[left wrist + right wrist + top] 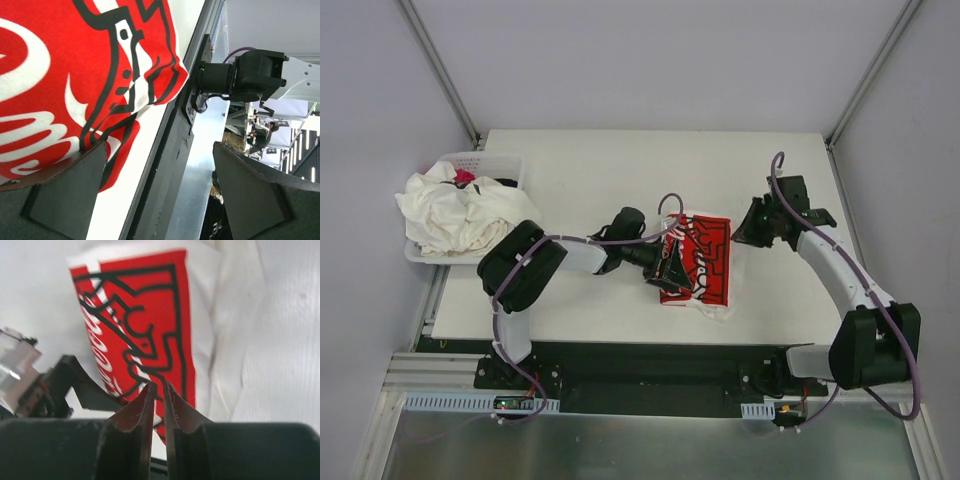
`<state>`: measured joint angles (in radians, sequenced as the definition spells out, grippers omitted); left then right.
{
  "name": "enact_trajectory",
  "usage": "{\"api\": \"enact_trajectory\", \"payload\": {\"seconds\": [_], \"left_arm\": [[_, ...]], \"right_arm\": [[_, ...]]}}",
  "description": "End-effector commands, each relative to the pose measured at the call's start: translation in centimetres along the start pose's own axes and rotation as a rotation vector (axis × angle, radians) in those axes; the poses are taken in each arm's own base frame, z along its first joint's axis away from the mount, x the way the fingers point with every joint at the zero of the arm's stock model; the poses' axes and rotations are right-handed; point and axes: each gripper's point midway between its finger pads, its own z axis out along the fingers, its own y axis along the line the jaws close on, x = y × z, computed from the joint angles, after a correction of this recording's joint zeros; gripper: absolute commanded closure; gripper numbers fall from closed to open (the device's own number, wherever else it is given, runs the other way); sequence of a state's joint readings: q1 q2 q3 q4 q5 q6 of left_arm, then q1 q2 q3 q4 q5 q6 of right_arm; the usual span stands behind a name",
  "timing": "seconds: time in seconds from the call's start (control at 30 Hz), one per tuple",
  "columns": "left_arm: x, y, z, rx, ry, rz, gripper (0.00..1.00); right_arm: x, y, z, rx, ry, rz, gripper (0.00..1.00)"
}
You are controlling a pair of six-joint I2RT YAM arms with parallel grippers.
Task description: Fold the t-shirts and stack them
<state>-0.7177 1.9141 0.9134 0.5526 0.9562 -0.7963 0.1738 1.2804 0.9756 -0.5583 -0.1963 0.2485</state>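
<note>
At the left tool (157, 146): spread wide, clamped on nothing, low over the near-left part of the folded t-shirt (705, 250). One finger over the red print, the other out past the cloth toward the near edge of the bench (590, 180). Touching the fabric or just above it, hard to tell.

At the right tool (158, 390): pressed almost together with only a thin slit, nothing caught in it. Held just off the right side of the same t-shirt, apart from it.

Likely trouble from here, as judgement only:
- If closed as placed, probably pinches just the top layer, then on lifting peels the fold open rather than carrying the whole bundle.
- If slid rather than lifted, could drag the near corner over the bench edge, which lies close by.
- If brought in from the right with so little gap, would push the cloth instead of taking it, rucking the fold toward the left tool.
- With both tools on one small bundle, risks a knock between them.

Further out: a loose heap of t-shirts (450, 215) in the white basket (485, 160) at the far left, unfolded, well apart from the folded one.
</note>
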Motion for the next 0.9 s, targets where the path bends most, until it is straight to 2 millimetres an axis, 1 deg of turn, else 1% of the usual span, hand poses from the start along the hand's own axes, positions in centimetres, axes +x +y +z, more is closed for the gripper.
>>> {"api": "enact_trajectory", "payload": {"seconds": [0.0,0.07,0.1,0.13,0.17,0.2,0.23,0.27,0.3,0.33,0.37,0.4,0.43,0.5,0.53,0.57,0.63,0.7,0.8,0.87], "left_arm": [[-1.3,-2.5,-1.6,0.009,-0.050,0.099,0.14],[-1.8,-3.3,-1.9,0.004,-0.065,0.132,0.13],[-2.0,-3.4,-2.1,-0.011,-0.071,0.127,0.14],[-2.2,-3.9,-2.4,-0.011,-0.078,0.146,0.13],[-2.5,-4.3,-2.5,-0.011,-0.085,0.157,0.13],[-2.7,-4.4,-2.7,-0.018,-0.092,0.159,0.13],[-2.8,-4.8,-2.9,-0.019,-0.095,0.168,0.13],[-3.0,-5.2,-3.1,-0.017,-0.100,0.180,0.13],[-3.1,-5.4,-3.2,-0.021,-0.103,0.184,0.13],[-3.1,-5.5,-3.4,-0.029,-0.103,0.188,0.13],[-3.3,-5.7,-3.6,-0.032,-0.109,0.192,0.13],[-3.4,-5.7,-3.8,-0.037,-0.114,0.192,0.13],[-3.5,-6.0,-4.0,-0.040,-0.122,0.203,0.13],[-3.4,-5.8,-4.5,-0.054,-0.125,0.193,0.13],[-3.4,-6.1,-4.8,-0.054,-0.132,0.204,0.13],[-3.1,-5.8,-4.9,-0.069,-0.132,0.195,0.13],[-3.1,-5.8,-5.4,-0.077,-0.144,0.202,0.13],[-2.9,-5.7,-5.6,-0.082,-0.144,0.198,0.13],[-2.6,-5.5,-5.8,-0.089,-0.147,0.198,0.13],[-2.5,-5.5,-5.9,-0.094,-0.152,0.200,0.13]], "right_arm": [[-3.7,3.2,3.3,-0.112,-0.022,0.043,0.85],[-4.4,4.5,4.8,-0.161,0.003,0.098,0.85],[-4.6,4.7,6.8,-0.180,0.025,0.117,0.86],[-4.3,5.4,7.6,-0.219,0.053,0.130,0.86],[-3.6,5.1,9.4,-0.210,0.093,0.161,0.86],[-4.2,5.7,10.2,-0.233,0.086,0.184,0.86],[-3.9,6.1,10.9,-0.254,0.110,0.195,0.86],[-3.3,5.8,12.5,-0.242,0.145,0.210,0.87],[-3.5,5.9,13.0,-0.244,0.154,0.217,0.87],[-3.2,5.6,13.5,-0.237,0.166,0.221,0.88],[-2.9,4.9,14.2,-0.217,0.177,0.235,0.88],[-2.7,4.4,14.4,-0.207,0.184,0.240,0.88],[-2.2,3.5,14.8,-0.184,0.191,0.242,0.88],[-2.2,1.4,14.7,-0.136,0.191,0.261,0.88],[-1.8,0.2,14.8,-0.107,0.188,0.266,0.88],[-2.4,-0.7,14.5,-0.096,0.169,0.280,0.88],[-2.7,-1.3,14.1,-0.104,0.160,0.297,0.88],[-3.5,-1.7,13.3,-0.091,0.133,0.301,0.88],[-4.4,-1.6,11.9,-0.096,0.099,0.293,0.88],[-5.1,-2.0,11.1,-0.071,0.070,0.275,0.87]]}}
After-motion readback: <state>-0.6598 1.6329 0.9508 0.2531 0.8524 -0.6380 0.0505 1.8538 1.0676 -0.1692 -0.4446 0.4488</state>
